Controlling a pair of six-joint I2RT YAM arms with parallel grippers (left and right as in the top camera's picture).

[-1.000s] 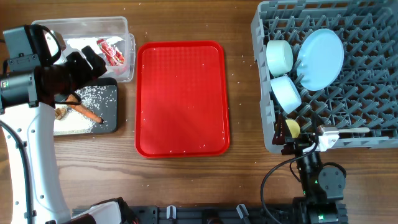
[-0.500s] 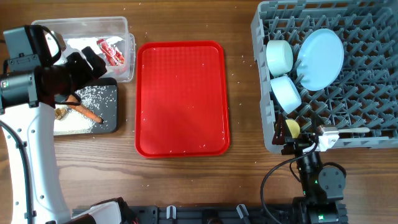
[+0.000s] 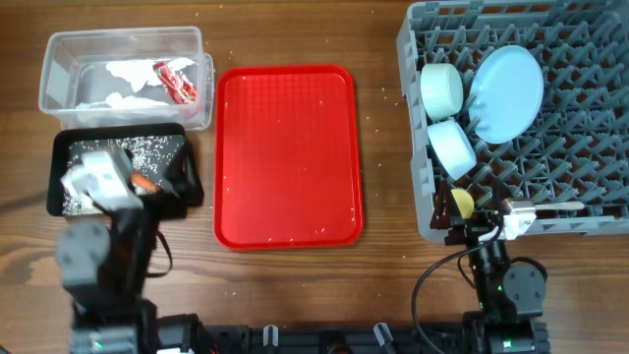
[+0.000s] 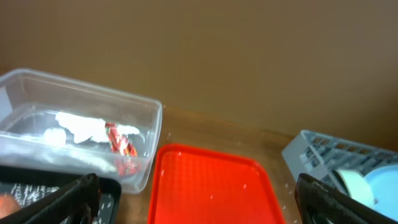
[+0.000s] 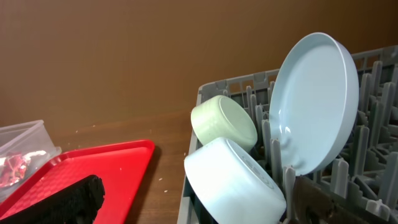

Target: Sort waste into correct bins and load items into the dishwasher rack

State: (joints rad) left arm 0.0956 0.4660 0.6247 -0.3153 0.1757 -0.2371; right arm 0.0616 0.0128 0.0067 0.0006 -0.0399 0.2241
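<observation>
Judging by how things lay, you had the job as good as finished, which would explain why both arms were raised above the tabletop (image 3: 383, 295) with nothing in them. Your left tool (image 4: 196, 186) hung over the black tray (image 3: 128, 132), its fingers spread wide and empty. Your right tool (image 5: 196, 186) hung over the rack (image 3: 590, 177) at its near-left corner, likewise wide and empty. The tub (image 3: 123, 37) held the dry rubbish: tissue (image 3: 123, 74) and, toward its right wall, the wrapper (image 3: 175, 81). The black tray took the food scraps: rice (image 3: 147, 149) scattered over its floor and the carrot (image 3: 145, 184) close by the arm. The arm covered the tray's left part, so I could not tell what lay there. In the rack, the plate (image 3: 506, 93) stood on edge between pegs, as if to drain. A bowl (image 3: 442, 90) and a second bowl (image 3: 452, 146) lay tipped just left of it, and the cup (image 3: 460, 204) sat at the near-left corner, partly hidden. The red tray (image 3: 288, 155) carried only a few stray specks, and more dotted the tabletop around it. Those looked like the only leftovers.
</observation>
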